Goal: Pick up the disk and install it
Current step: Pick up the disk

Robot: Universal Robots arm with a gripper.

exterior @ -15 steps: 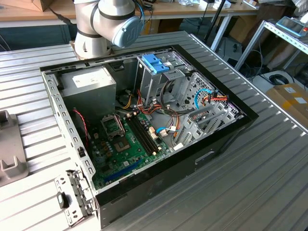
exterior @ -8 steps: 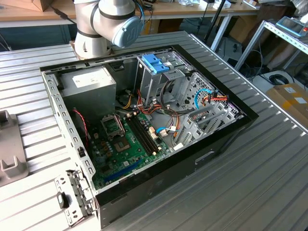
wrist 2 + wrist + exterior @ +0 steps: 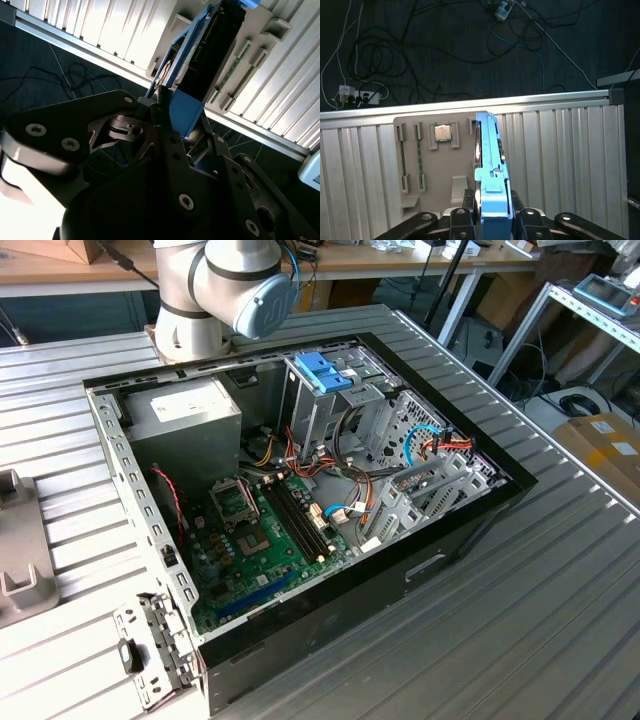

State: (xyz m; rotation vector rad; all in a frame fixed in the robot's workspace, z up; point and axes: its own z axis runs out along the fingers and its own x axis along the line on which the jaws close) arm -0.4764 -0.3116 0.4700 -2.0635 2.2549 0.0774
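Observation:
The disk (image 3: 490, 160) is a flat drive with light-blue rails, seen edge-on in both wrist views. My gripper (image 3: 491, 212) is shut on it, one dark finger (image 3: 466, 202) pressing on each side of the blue rail. In the second wrist view the disk (image 3: 197, 60) reaches from the gripper (image 3: 172, 122) toward a grey holder tray (image 3: 260, 25). I cannot tell whether the disk still touches the tray. In the exterior view the open computer case (image 3: 470, 510) lies on the table, with the silver drive cage and its blue latch (image 3: 322, 372) at the back.
The grey tray (image 3: 432, 175) also carries a processor chip (image 3: 442, 133) and memory sticks (image 3: 417, 160). It sits near the ribbed table's edge (image 3: 470, 106), with cables on the floor beyond. The arm's base (image 3: 215, 290) stands behind the case, and the power-supply box (image 3: 185, 415) is inside it.

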